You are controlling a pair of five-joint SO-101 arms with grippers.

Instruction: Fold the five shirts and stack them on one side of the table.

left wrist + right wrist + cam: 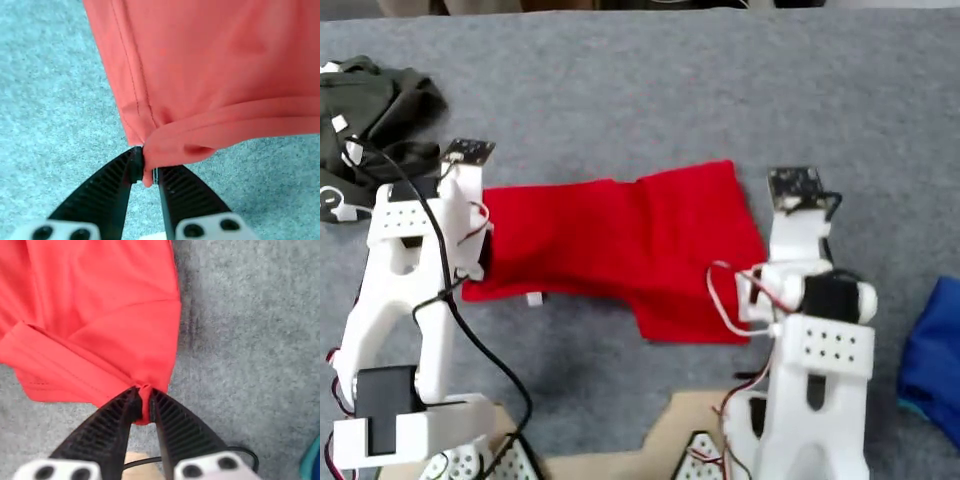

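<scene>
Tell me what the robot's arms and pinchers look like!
The left arm and right arm are chunky white plastic with black motor blocks. A black cable loops across the left one; red and white wires curl by the right one. The left gripper and right gripper have pointy black ridged fingers.

Bright, even, diffuse light from overhead in all views. High view: no glare on the grey table [720,90]. A soft dark shadow falls on the left edge of the red shirt [620,240], under an arm. Folds of the dark pile [370,110] at far left are lost in shadow. Left wrist view: shirt evenly lit, faint shadow under the folded hem. The ribbed black fingers [110,190] are matte, no hotspots. Right wrist view: a soft shadow band lies on the table beside the shirt's edge.
</scene>
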